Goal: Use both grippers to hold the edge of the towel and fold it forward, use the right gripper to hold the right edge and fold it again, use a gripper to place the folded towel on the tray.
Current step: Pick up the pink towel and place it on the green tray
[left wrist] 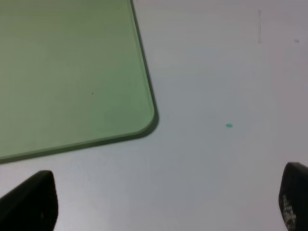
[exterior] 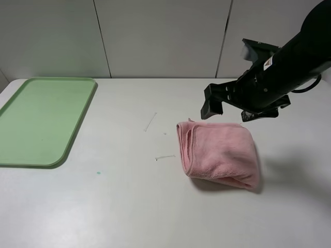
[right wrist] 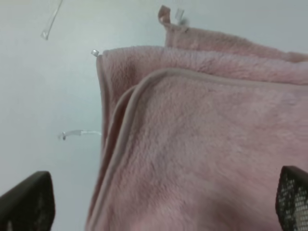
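The pink towel (exterior: 220,155) lies folded in a thick bundle on the white table, right of centre, its stitched hem (right wrist: 126,125) layered along its left side. My right gripper (exterior: 232,109) hovers just behind and above it, open, with nothing between the fingers; in the right wrist view the towel (right wrist: 202,144) fills the space under the gripper (right wrist: 161,207). The light green tray (exterior: 41,119) rests at the far left, bare. My left gripper (left wrist: 161,202) is open over bare table near the tray's (left wrist: 72,72) rounded corner and is out of the high view.
Two thin clear plastic strips (exterior: 150,122) (exterior: 165,157) lie on the table left of the towel. A small green speck (exterior: 98,172) marks the table near the tray. A grey panelled wall runs along the back edge.
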### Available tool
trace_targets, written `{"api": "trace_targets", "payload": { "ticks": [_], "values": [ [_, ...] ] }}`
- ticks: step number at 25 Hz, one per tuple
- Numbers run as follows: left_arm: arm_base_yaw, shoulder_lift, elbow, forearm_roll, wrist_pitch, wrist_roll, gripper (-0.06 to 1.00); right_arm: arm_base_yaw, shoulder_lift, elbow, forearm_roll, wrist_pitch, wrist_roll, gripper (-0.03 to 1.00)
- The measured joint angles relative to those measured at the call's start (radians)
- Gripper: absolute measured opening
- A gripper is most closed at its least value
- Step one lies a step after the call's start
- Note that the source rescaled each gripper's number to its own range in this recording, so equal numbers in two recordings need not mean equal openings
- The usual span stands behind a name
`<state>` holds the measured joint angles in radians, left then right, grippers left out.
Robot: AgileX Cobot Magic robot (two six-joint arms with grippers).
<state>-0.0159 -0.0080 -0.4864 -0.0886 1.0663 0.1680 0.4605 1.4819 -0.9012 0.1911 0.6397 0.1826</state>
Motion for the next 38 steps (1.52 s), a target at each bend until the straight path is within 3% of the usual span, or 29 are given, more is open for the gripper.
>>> {"api": "trace_targets", "payload": {
  "ticks": [7, 22, 38],
  "values": [
    [0.000, 0.000, 0.000, 0.000, 0.000, 0.000, 0.90, -0.002, -0.091, 0.000, -0.096, 0.099, 0.032, 1.00],
    [0.000, 0.000, 0.000, 0.000, 0.000, 0.000, 0.90, -0.213, -0.437, 0.007, -0.251, 0.342, 0.041, 1.00],
    [0.000, 0.000, 0.000, 0.000, 0.000, 0.000, 0.90, -0.375, -0.923, 0.257, -0.259, 0.370, -0.039, 1.00]
  ]
}}
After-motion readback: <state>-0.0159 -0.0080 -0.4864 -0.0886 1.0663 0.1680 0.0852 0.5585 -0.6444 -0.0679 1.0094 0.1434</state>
